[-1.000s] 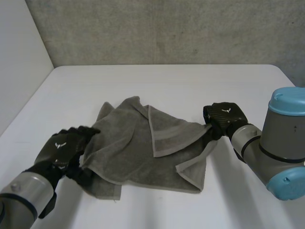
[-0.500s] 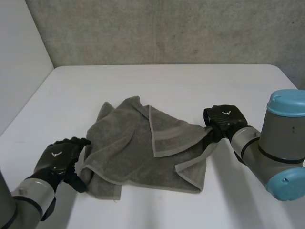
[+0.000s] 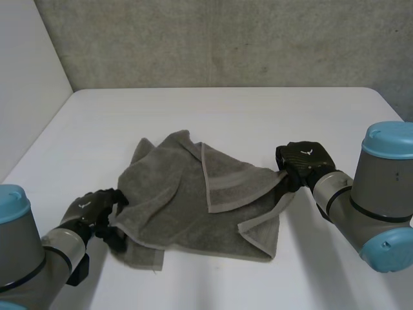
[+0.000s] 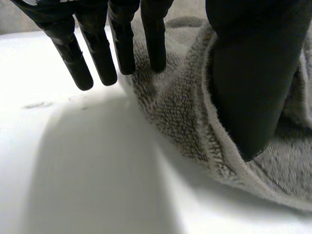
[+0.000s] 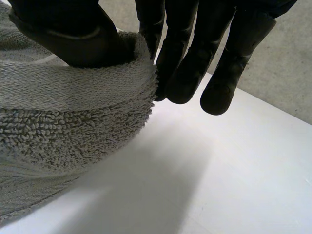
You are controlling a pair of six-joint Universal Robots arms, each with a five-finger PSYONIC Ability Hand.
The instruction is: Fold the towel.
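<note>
Towel (image 3: 187, 206) lies rumpled on table btwn both hands. Left hand (image 3: 90, 208) at one edge, fingers straight, thumb resting on hem. Right hand (image 3: 302, 160) pinches opposite corner, thumb against fingers.

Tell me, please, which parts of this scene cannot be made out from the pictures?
1. Head view: the left hand covers the towel edge beneath it, so its grip cannot be judged.
2. Head view: the right hand shows its back, which hides the towel edge that it pinches.
3. Head view: the folded-over flap hides the layers below it.
4. Right wrist view: the towel is cut off by the picture's edge.
</note>
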